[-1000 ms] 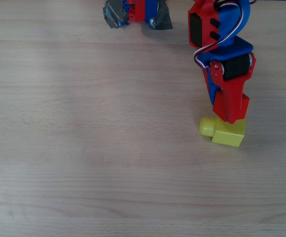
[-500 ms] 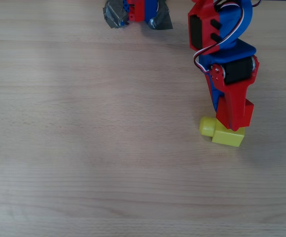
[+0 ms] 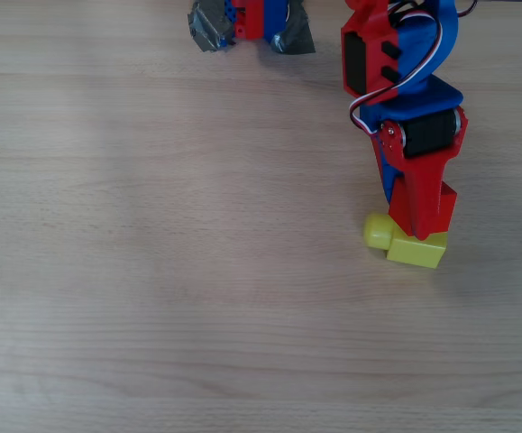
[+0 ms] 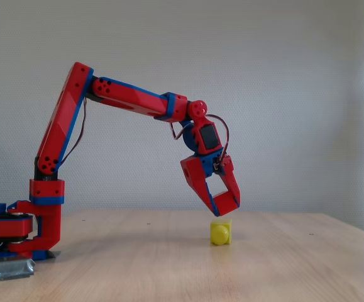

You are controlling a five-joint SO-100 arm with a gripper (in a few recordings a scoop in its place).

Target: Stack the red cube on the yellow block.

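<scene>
The block [image 4: 220, 232] lies on the table [image 4: 169, 264] with its stud facing the fixed camera. The jaws [image 4: 222, 207] hang just above it at 12 o'clock, closed on a red piece, probably the cube [image 4: 229, 202].

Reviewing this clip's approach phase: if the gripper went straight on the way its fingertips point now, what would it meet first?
Most likely the yellow block. In the fixed view the gripper points down with its tips just above the block's top; the overhead view shows it overlapping the block. Whether anything red sits between the fingers cannot be told.
</scene>
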